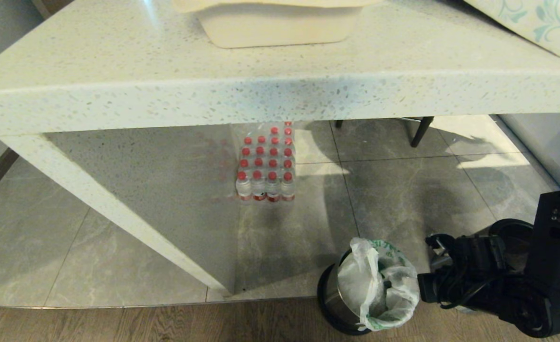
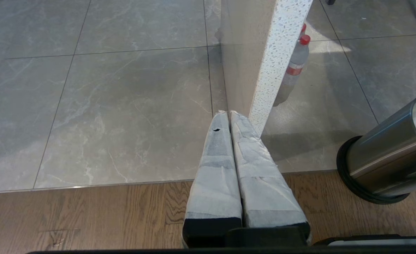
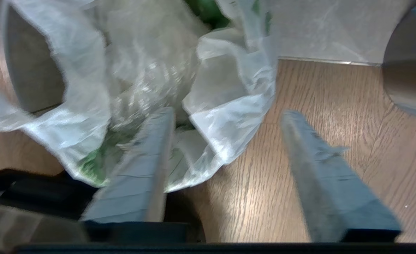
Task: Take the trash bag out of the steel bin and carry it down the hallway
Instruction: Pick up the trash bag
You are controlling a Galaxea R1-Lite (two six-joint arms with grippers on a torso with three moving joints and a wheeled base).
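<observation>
Thin, crinkly plastic, the trash bag (image 1: 380,285) sits in the steel bin (image 1: 330,299), likely light and slippery; its bunched top is best pinched by the released right hand (image 3: 225,165).

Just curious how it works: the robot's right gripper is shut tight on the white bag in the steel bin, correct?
Not quite. The right gripper is open, not shut: the right wrist view shows its fingers spread wide, gripping nothing, at the trash bag in the steel bin.
</observation>
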